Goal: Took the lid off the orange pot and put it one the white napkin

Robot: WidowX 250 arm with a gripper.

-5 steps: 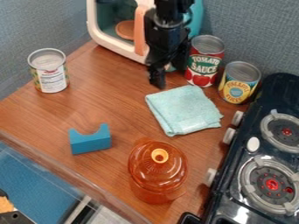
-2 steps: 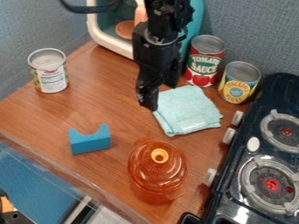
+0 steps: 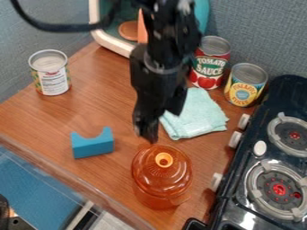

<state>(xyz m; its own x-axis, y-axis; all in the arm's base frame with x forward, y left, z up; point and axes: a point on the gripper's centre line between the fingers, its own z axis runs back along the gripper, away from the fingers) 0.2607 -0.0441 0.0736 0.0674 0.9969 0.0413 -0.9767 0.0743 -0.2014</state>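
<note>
Black arm (image 3: pixel 157 67) slanting down from the top edge, pincer (image 3: pixel 160 124) spread, near the lidded orange pot (image 3: pixel 157 195), closer to it than a moment ago, over the tabletop (image 3: pixel 99 105)

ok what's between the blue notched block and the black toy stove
The translucent orange pot with its lid on stands between the block and the stove in the camera view.

Single view, above counter (image 3: pixel 108 108), slanting down toward back wall (image 3: pixel 258 36).
</note>
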